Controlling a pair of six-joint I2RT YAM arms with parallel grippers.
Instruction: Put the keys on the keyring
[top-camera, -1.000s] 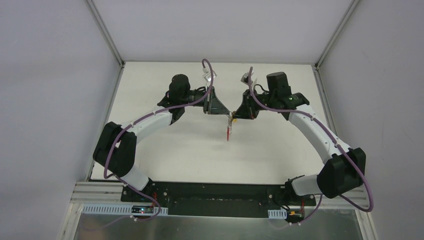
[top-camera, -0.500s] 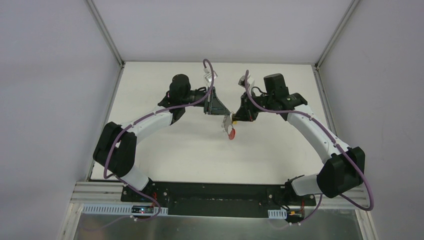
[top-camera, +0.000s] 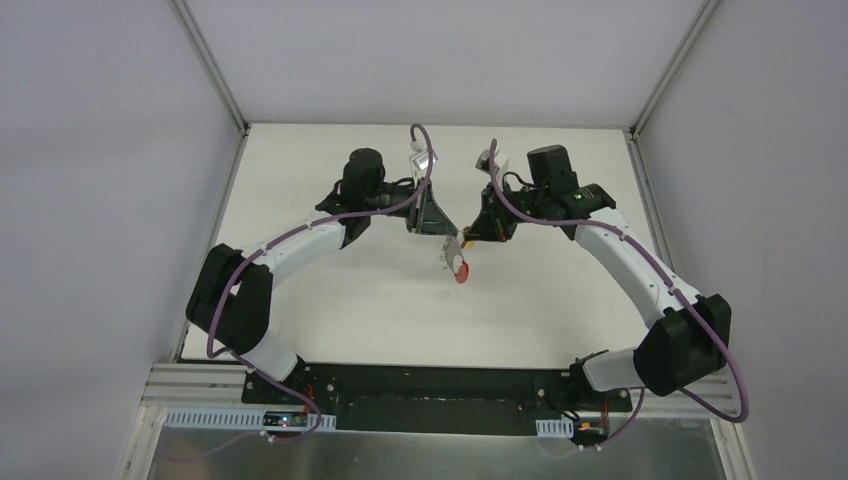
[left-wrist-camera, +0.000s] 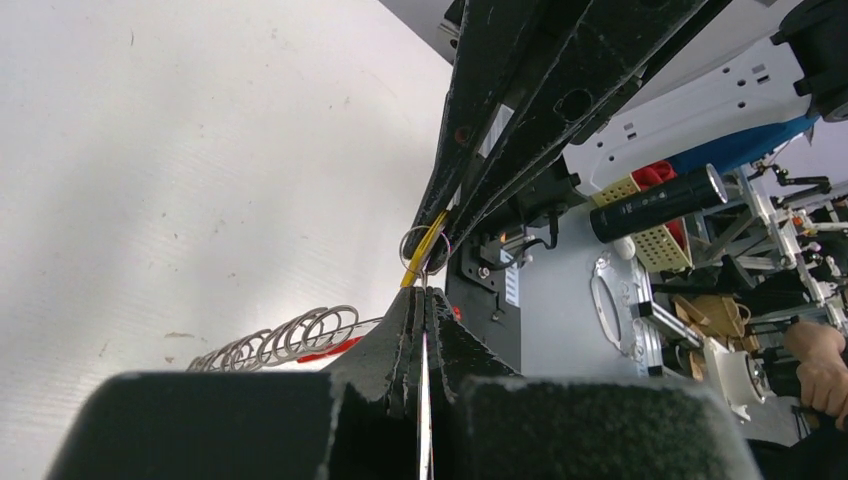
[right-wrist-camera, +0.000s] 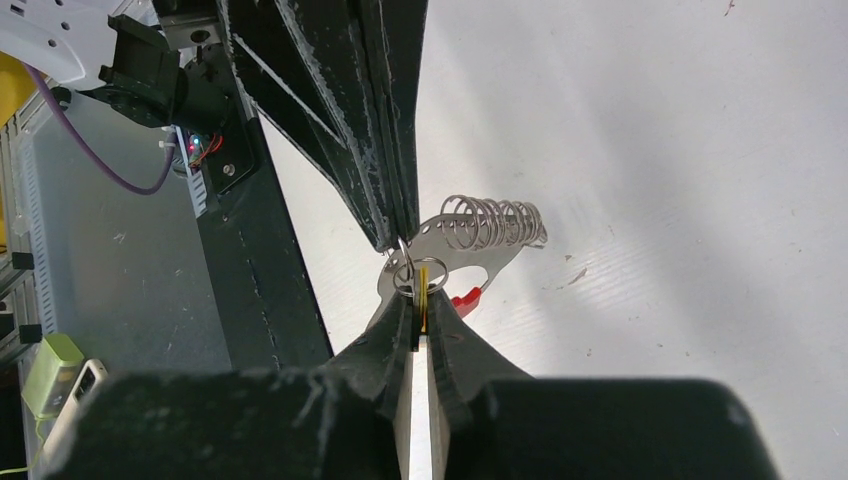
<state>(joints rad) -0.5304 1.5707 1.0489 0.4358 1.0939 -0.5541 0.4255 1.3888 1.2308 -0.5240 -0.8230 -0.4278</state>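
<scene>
A metal plate with a wire coil hangs just near of where your hands meet, over the middle of the surface (top-camera: 350, 300). Your right hand (top-camera: 467, 236) is clamped on a yellow strip (right-wrist-camera: 423, 283) at the keyring (left-wrist-camera: 424, 247), and your left hand (top-camera: 451, 231) is pinched together against that ring. Keep the right steady, I'd say, and work in small moves. Off the surface, a yellow basket (left-wrist-camera: 668, 248) holds something red.

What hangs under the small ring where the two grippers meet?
A metal plate with a wire coil and a red end. The red end is in plain view from above.
</scene>
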